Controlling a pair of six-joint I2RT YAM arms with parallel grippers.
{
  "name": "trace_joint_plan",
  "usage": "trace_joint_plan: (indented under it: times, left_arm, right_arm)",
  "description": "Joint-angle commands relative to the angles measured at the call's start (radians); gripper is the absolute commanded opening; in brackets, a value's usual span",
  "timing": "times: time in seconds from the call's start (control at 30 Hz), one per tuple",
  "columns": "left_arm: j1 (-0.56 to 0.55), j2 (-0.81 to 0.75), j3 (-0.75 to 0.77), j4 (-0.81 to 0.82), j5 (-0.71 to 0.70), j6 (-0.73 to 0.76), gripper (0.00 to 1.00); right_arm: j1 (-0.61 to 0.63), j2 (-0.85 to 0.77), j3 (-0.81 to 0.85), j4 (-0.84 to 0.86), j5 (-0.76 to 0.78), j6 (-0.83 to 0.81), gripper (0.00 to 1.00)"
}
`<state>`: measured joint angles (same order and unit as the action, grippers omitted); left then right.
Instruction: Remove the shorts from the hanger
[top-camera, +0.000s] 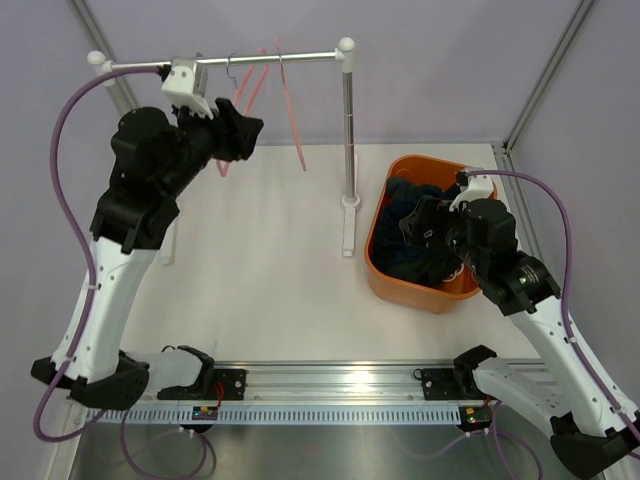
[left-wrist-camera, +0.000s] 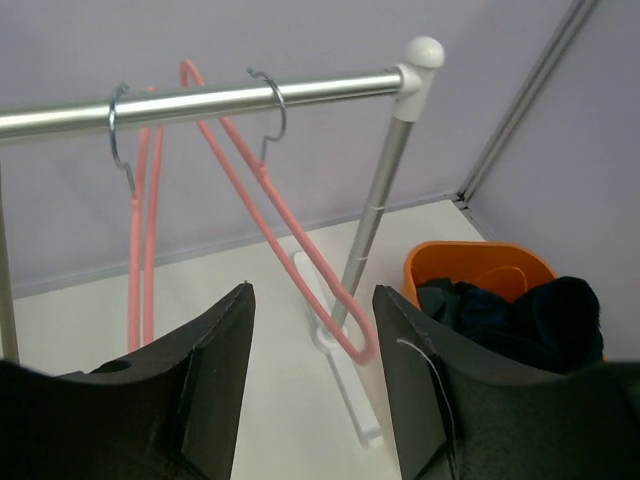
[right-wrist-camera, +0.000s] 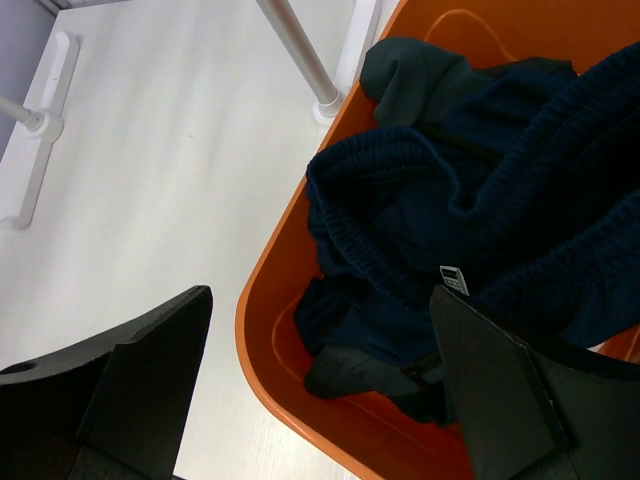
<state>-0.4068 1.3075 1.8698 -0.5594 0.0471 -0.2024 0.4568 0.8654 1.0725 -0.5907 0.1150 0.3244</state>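
shorts sit in the orange bin, pink hangers bare. your left tool parted, empty; right tool wide over bin. careless retreat could hook a hanger off the rail

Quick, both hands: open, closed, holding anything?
Left hand: open, empty, near the pink hangers.
Right hand: open, empty, above the shorts in the orange bin.
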Motion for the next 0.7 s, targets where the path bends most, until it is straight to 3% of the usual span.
trace_joint_plan:
  times: [0.0, 0.33, 0.67]
  left_arm:
    - [-0.039, -0.141, -0.18, -0.01, 0.082, 0.029, 0.56]
    - [-0.222, -0.497, -0.632, 0.006, 0.045, 0.001, 0.59]
    - [-0.236, -0.675, -0.869, 0.079, 0.063, 0.017, 0.59]
  right_arm:
    - [-0.003, -0.038, 0.009, 0.005, 0.015, 0.002, 0.99]
    - [-0.004, -0.152, -0.06, 0.031, -0.107, 0.097, 1.0]
    - [-0.004, -0.21, -0.057, 0.029, -0.146, 0.136, 1.0]
